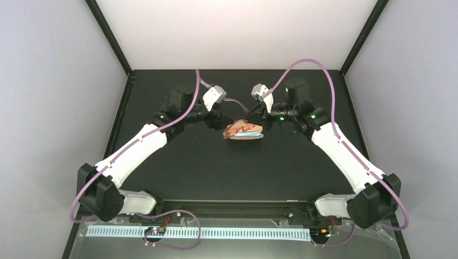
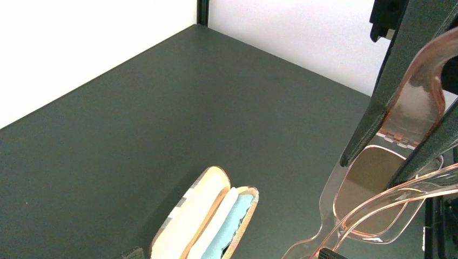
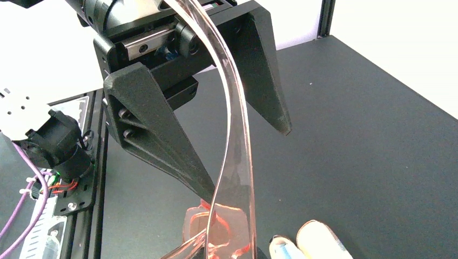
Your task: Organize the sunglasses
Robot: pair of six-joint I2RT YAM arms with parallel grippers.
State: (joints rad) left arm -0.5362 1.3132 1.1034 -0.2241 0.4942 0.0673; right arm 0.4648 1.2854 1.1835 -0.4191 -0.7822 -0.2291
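The sunglasses [image 1: 240,104] hang in the air between my two grippers, above the open striped case [image 1: 244,131]. My right gripper [image 1: 260,116] is shut on them. In the left wrist view its black fingers [image 2: 372,108] clamp the pink frame beside a brown lens [image 2: 372,178]. My left gripper [image 1: 220,120] is open. In the right wrist view its spread fingers [image 3: 156,140] stand on either side of a temple arm [image 3: 237,135]. The case [image 2: 189,216] lies open on the table below, with the light-blue cloth [image 2: 232,226] inside.
The black table [image 1: 227,178] is walled by white panels with black corner posts [image 1: 110,38]. A rail with cables runs along the near edge [image 1: 227,208]. The case end and the cloth also show in the right wrist view [image 3: 324,243].
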